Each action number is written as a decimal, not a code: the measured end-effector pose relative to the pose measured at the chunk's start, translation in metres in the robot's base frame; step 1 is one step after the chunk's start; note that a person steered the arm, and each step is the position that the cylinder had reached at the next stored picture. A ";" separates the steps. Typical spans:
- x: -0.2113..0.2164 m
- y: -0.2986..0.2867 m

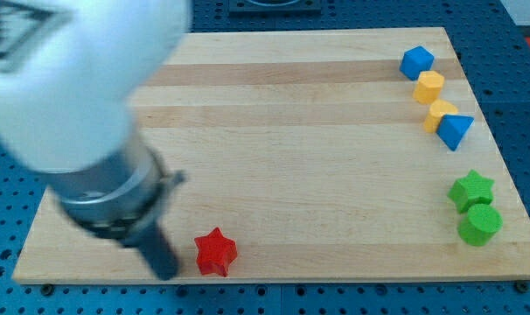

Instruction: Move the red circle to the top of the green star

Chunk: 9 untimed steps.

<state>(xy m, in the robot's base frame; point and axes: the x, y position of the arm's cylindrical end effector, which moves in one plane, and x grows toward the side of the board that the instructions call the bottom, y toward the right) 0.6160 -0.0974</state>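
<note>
The green star (471,190) lies near the board's right edge. No red circle shows; my large blurred arm (73,96) hides much of the board's left part. A red star (215,252) lies near the bottom edge. My tip (167,272) is just to the left of the red star, close beside it, with a narrow gap showing between them. The tip is far to the left of the green star.
A green circle (480,225) sits just below the green star, touching it. At the top right, a blue cube (416,61), two yellow blocks (428,87) (440,115) and a blue triangle (455,131) form a column. The wooden board (291,131) rests on a blue surface.
</note>
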 end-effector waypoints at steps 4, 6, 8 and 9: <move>-0.109 0.018; -0.184 -0.080; -0.197 -0.207; -0.134 -0.207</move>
<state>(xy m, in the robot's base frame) 0.4816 -0.3040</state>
